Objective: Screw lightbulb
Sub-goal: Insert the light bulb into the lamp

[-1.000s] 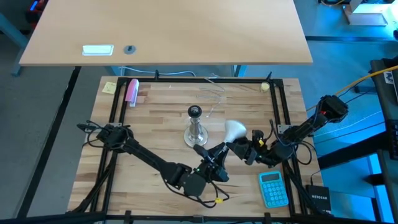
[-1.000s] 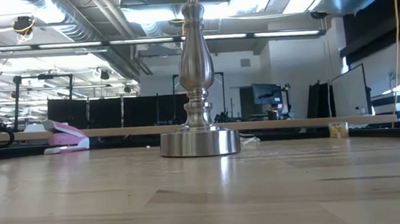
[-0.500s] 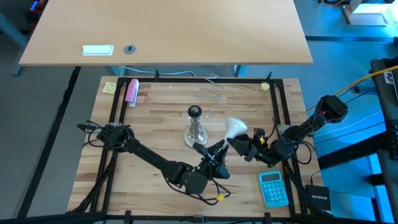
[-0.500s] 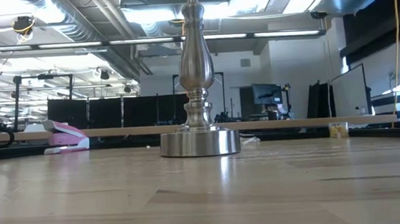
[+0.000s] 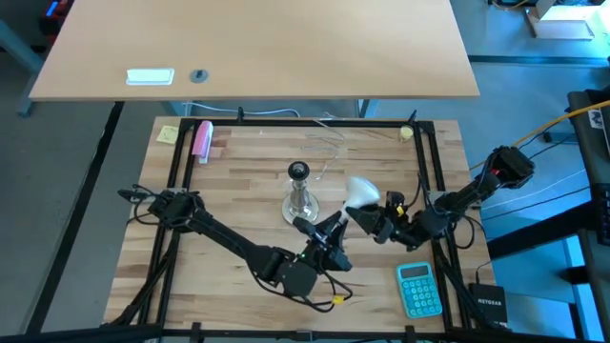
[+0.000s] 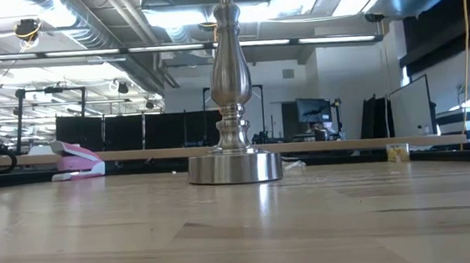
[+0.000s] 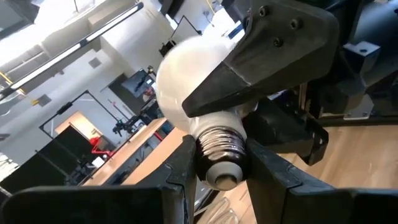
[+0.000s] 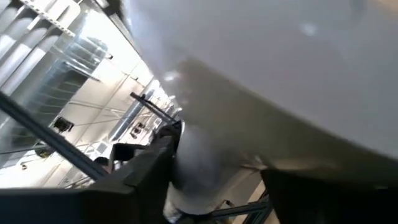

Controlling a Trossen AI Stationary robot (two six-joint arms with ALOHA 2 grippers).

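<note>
The white frosted lightbulb is in the air, right of the silver lamp stand, which stands on its round foot mid-table and also shows in the low view. My right gripper is shut on the bulb, coming from the right. My left gripper is shut on the bulb's silvery screw base, coming from the near side. In the left wrist view the bulb tilts, with its base toward the camera. In the right wrist view the bulb fills most of the picture. My left gripper pinches the silvery screw base between its two fingers, one on each side of the thread. The fingers come slanting up from the near side. The bulb is clear of the table, globe end away from the fingers. My right gripper holds the bulb where the globe narrows toward the neck, pinched between its two fingers. The fingers come from the table's right and lie across the bulb. The bulb is lifted clear and tilted, its base pointing toward the near left.
A blue calculator lies near the front right. A pink stapler and a yellow note lie at the far left; the stapler also shows in the low view. A clear cord lies behind the lamp stand.
Both grippers and the bulb have shifted a little toward the table's far edge. In the low view the white bulb is still out of the picture. The lamp stand has stayed where it was.
</note>
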